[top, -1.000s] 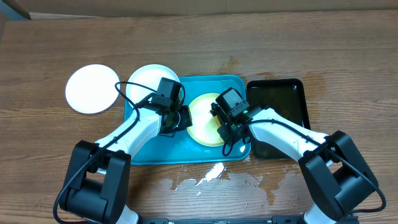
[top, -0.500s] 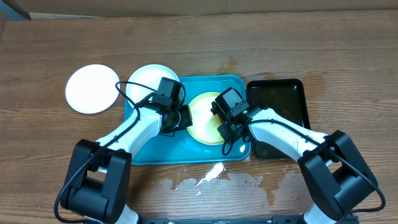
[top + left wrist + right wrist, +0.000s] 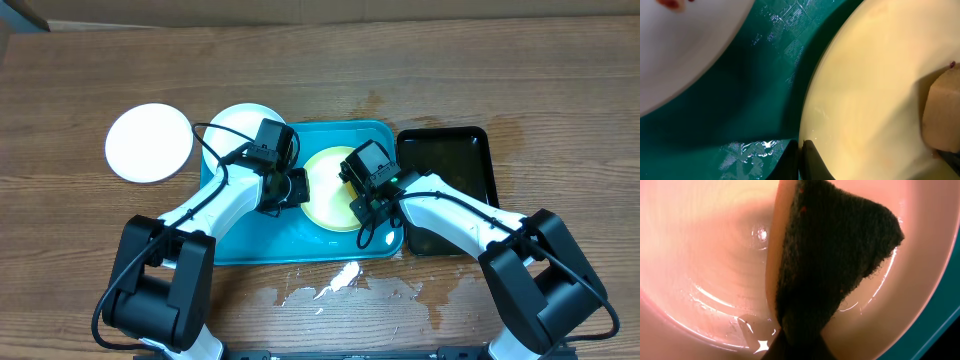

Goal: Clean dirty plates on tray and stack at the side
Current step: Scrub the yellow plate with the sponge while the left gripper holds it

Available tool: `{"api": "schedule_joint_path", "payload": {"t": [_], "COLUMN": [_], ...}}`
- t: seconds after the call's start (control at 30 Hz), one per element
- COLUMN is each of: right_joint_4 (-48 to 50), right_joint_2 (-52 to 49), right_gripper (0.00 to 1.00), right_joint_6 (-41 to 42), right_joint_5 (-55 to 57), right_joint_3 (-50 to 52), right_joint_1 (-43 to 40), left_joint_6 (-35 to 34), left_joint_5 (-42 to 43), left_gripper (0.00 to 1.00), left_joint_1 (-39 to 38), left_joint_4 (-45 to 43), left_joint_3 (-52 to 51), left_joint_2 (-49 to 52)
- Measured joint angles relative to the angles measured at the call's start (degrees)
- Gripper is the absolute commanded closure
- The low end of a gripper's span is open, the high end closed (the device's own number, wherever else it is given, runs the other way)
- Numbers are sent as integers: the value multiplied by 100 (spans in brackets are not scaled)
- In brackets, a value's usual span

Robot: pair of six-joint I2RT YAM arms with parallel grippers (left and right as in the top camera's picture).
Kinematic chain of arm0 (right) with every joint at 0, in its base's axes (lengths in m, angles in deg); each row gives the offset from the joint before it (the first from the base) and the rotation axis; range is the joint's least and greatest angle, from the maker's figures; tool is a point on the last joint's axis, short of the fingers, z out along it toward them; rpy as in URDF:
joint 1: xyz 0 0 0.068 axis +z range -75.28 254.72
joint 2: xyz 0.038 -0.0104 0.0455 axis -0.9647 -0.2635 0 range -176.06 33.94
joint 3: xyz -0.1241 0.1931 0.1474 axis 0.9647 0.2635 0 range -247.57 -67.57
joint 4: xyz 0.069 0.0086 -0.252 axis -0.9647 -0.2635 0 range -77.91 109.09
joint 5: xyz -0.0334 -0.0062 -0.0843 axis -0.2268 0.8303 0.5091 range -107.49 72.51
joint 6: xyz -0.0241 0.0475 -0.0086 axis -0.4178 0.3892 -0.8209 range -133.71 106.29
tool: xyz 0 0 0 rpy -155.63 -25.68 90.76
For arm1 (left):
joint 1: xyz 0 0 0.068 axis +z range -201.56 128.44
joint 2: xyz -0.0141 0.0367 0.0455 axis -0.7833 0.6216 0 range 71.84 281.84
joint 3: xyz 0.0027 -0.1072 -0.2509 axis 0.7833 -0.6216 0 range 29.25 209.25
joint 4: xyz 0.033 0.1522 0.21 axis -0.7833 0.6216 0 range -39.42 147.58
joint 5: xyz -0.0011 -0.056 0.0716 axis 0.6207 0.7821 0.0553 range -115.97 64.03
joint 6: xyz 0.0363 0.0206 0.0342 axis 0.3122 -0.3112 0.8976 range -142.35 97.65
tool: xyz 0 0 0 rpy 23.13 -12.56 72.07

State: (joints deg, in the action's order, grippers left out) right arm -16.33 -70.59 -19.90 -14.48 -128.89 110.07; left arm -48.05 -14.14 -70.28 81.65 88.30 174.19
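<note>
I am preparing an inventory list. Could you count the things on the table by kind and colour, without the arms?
White plates: 2
Yellow plate: 1
Blue tray: 1
Black tray: 1
Sponge: 1
Total: 6

Bright, even light from above on the wooden table (image 3: 500, 80), overhead view sharp. White glare off the wet patch (image 3: 335, 282). Left wrist: heavy shadow across the tray (image 3: 740, 100), small glints. Right wrist: pink-tinted, soft-focus, plate (image 3: 700, 255) glinting, sponge (image 3: 835, 255) dark.
</note>
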Motion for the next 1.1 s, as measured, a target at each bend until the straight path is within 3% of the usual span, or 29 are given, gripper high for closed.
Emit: {"api": "schedule_joint_path", "payload": {"t": [0.43,1.1], "right_joint_4": [962,1528], "right_joint_2": [13,-4], "right_gripper": [96,96], "right_joint_6": [2,-129], "right_joint_5": [39,94], "right_joint_3": [306,433], "right_joint_1": [-190,-271], "left_joint_6": [85,173], "left_joint_5": [-4,-2], "left_gripper": [96,96], "left_joint_1": [7,7], "left_joint_4": [81,83], "left_joint_3": [20,20], "left_joint_2": [2,2]}}
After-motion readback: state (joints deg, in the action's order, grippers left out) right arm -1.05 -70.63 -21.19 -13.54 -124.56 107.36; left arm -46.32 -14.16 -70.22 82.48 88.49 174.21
